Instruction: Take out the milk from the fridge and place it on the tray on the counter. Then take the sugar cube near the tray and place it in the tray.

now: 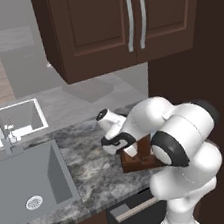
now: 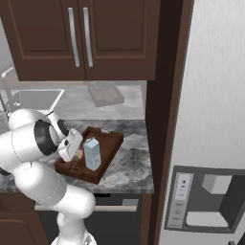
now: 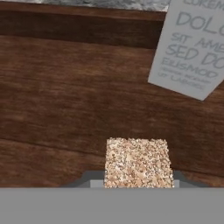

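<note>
Hand view: gripper (image 3: pixel 138 183) pinching sugar cube (image 3: pixel 137 162); milk (image 3: pixel 192 48) reads "DOL", "SIT AME".

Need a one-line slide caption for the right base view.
Milk standing upright in the tray on the counter, arm's pincer lowered over the tray beside the sugar cube, fridge door shut.

Robot arm hides most of the tray (image 1: pixel 136 162) from the left base view
</note>
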Tool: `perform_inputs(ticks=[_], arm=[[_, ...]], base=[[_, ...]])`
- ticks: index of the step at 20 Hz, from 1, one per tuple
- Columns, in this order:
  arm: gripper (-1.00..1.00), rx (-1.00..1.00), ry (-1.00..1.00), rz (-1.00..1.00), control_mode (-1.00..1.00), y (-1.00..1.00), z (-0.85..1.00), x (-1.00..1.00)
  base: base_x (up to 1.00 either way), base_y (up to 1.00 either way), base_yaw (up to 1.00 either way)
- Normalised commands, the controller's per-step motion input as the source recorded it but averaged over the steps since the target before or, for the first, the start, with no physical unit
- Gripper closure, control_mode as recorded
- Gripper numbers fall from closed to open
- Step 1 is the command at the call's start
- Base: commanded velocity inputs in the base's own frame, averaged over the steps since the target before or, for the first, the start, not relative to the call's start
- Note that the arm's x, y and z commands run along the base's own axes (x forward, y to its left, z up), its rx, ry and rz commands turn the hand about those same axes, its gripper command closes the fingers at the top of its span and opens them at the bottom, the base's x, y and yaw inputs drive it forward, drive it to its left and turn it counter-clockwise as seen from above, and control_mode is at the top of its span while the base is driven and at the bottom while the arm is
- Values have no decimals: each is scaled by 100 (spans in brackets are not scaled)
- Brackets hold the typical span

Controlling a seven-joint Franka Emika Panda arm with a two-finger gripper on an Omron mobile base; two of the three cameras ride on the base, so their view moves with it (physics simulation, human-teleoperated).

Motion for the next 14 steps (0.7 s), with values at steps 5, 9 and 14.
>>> perform_inputs(ticks=[5, 9, 14], arm=[[-100, 0, -9, 0, -100, 0, -2, -15], [-100, 0, -11, 0, -100, 6, 20, -19], [-100, 0, -2, 0, -100, 1, 32, -4]], base=[[0, 0, 0], [0, 0, 0], [0, 0, 0]])
